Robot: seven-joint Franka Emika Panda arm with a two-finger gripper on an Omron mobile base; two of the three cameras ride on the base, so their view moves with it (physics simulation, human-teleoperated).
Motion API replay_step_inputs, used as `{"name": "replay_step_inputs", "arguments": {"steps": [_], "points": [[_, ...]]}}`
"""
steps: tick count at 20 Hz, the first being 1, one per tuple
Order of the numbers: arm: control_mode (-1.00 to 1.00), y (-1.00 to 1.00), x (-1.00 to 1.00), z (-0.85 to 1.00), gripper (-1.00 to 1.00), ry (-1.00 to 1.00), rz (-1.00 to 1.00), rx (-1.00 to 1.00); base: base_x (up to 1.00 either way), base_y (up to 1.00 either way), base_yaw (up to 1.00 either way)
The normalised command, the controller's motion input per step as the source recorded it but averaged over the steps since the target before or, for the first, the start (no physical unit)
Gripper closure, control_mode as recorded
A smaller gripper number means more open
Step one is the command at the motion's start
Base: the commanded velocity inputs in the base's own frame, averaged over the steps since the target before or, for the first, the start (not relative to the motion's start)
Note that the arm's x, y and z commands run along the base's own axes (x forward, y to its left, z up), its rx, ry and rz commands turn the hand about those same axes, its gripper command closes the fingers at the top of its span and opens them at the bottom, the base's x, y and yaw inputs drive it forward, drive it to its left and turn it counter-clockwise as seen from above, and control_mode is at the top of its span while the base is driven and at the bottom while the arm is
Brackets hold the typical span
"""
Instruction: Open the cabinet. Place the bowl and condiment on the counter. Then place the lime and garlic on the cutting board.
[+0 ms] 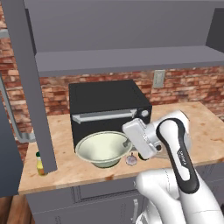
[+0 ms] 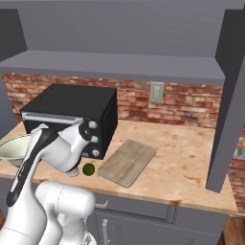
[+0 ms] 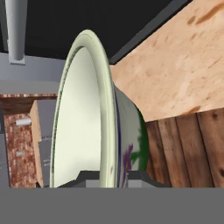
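The wide cream-white bowl with flared rim is held above the light tan wooden counter before the black oven, its rim pinched at three o'clock by the gripper, whose fingers are clamped on it. A red brick wall backs the counter; the grey wall cabinet stands open above.

1. One bowl.
2. One garlic bulb.
3. One lime.
4. One condiment bottle, far left on the counter.
5. One cutting board.
6. One black oven.
7. One wall outlet.
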Motion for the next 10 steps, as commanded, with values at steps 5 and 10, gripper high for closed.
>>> {"name": "replay_step_inputs", "arguments": {"steps": [5, 10], "points": [[-1.0, 0.26, -0.21, -0.11, 1.0, -0.14, -0.1, 0.0, 0.0, 0.0, 0.0], [-1.0, 0.32, -0.17, -0.28, 1.0, -0.11, -0.08, 0.0, 0.0, 0.0, 0.0]]}}
